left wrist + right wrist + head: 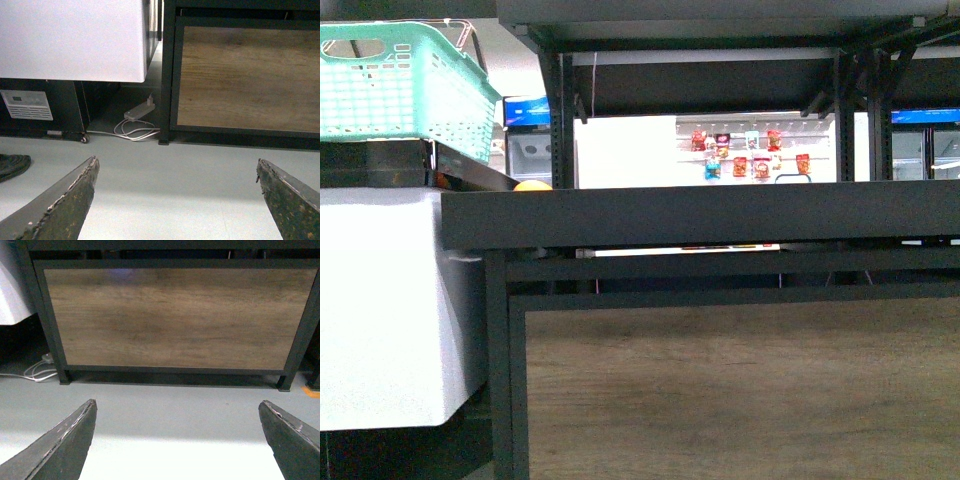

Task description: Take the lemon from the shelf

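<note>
The shelf (720, 215) fills the front view at eye level, its dark grey rim hiding the deck behind it. The lemon is hidden from here. Only the rounded top of a yellow-orange fruit (532, 185) peeks over the rim at the left; I cannot tell which fruit it is. Neither arm shows in the front view. My left gripper (176, 160) is open above grey floor, facing the shelf's lower left leg and wood panel (245, 75). My right gripper (176, 401) is open too, low in front of the same wood panel (175, 315). Nothing is between either pair of fingers.
A teal basket (405, 85) stands on a white cabinet (390, 300) left of the shelf. A power strip with coiled cable (137, 114) lies on the floor by the shelf's leg. An upper deck (720, 20) hangs over the shelf. Snack packs (750, 152) hang far behind.
</note>
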Controlling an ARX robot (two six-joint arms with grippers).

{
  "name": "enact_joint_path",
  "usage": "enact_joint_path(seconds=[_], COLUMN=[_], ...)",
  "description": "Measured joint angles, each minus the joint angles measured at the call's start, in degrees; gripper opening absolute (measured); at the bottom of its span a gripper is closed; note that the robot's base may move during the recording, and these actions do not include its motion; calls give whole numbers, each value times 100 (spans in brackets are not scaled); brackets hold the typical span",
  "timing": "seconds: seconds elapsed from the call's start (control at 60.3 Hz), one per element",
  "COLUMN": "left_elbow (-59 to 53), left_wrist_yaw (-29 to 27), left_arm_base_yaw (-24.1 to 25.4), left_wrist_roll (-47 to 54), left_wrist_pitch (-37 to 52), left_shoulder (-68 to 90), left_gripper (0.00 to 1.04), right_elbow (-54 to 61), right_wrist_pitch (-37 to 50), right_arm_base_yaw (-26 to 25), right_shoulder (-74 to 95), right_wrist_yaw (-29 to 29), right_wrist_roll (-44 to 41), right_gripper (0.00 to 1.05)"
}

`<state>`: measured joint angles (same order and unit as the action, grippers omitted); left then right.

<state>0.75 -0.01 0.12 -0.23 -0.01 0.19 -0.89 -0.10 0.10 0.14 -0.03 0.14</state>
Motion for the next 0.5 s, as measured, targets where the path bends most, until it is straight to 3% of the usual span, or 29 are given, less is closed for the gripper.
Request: enact_joint_path(seconds=[0.497], left_elbow=[0], left_wrist_yaw=[0], left_arm_base_yaw=[0], left_wrist_roll=[0], left_wrist_pitch=[0], left_shoulder=[-2], left_gripper=[97], right_elbow=[0], right_wrist_pitch=[0], right_arm_base_yaw=[0], right_shoulder=[0], right_wrist_yaw=[0], right_wrist_roll=[0], right_gripper=[97])
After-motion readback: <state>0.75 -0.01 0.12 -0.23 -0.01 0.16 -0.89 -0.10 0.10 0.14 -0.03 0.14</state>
